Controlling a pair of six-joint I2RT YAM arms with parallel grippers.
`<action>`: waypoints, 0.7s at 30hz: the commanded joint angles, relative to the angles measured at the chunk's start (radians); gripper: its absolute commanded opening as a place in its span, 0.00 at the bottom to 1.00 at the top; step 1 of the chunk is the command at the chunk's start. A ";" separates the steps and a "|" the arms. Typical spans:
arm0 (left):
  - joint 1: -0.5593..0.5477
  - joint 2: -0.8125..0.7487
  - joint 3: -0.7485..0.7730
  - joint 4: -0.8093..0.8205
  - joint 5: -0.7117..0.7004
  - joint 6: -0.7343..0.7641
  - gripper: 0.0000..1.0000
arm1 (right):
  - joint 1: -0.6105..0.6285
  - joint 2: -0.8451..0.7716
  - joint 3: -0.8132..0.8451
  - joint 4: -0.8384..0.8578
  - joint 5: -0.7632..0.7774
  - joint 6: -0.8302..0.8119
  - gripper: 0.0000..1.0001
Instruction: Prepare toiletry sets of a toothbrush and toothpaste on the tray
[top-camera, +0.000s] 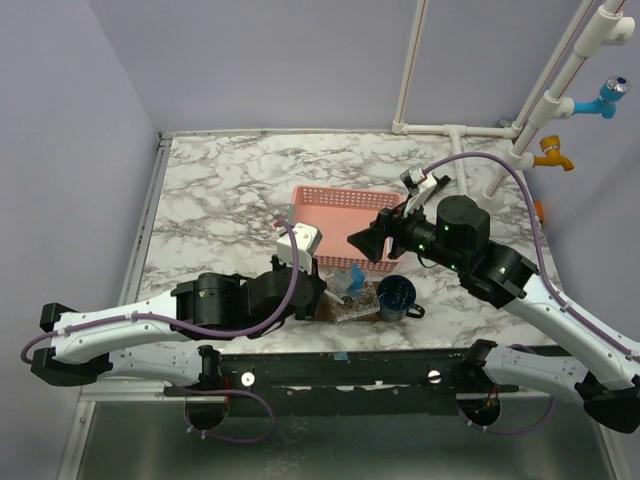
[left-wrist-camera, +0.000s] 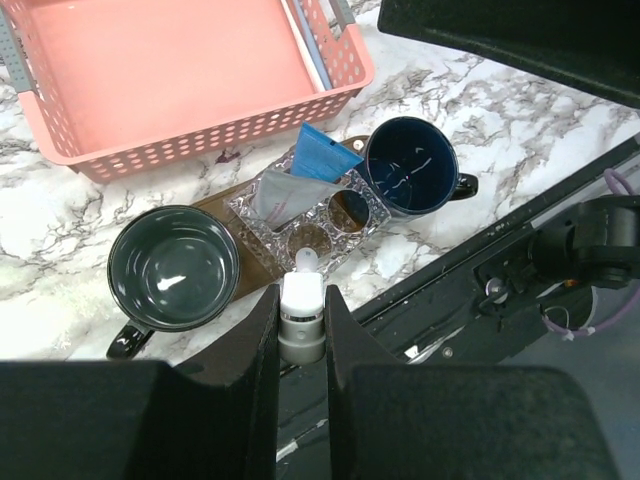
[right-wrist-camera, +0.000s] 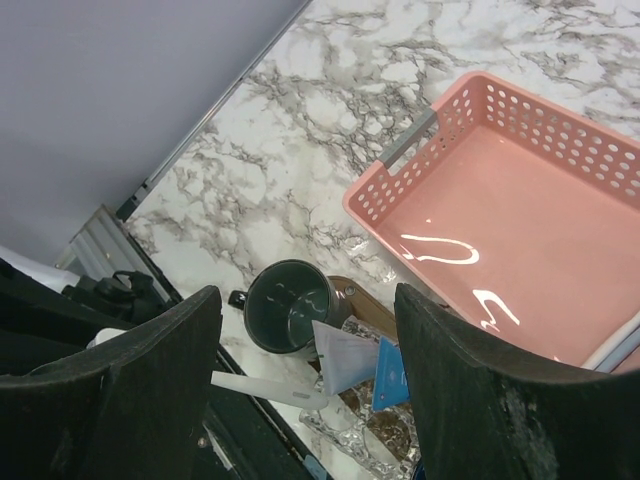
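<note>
A toothbrush, as far as the white stick can be read, is clamped in your left tool (left-wrist-camera: 302, 300). The jaws are nearly together on it, just at the 9 o'clock edge of the tray (left-wrist-camera: 255, 262), which has a dark mug (left-wrist-camera: 175, 268) at its 9 o'clock end and a navy mug (left-wrist-camera: 410, 165) at 3 o'clock. Your right tool (right-wrist-camera: 305, 300) hangs with jaws wide apart and nothing in them over the 4 o'clock corner of the pink basket (left-wrist-camera: 200, 140). White sticks along that basket's wall may be toothbrushes, but you cannot tell. The marbled counter (top-camera: 230, 190) sits between lilac walls, with white pipes (top-camera: 560, 80) at 1 o'clock.
</note>
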 joint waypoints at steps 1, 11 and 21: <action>-0.017 0.024 -0.004 -0.008 -0.061 -0.021 0.00 | 0.005 -0.015 -0.025 0.006 0.022 0.006 0.73; -0.025 0.080 -0.043 0.049 -0.073 -0.039 0.00 | 0.005 -0.029 -0.050 0.006 0.019 0.012 0.73; -0.029 0.100 -0.101 0.092 -0.140 -0.080 0.00 | 0.005 -0.047 -0.084 0.016 0.025 0.020 0.73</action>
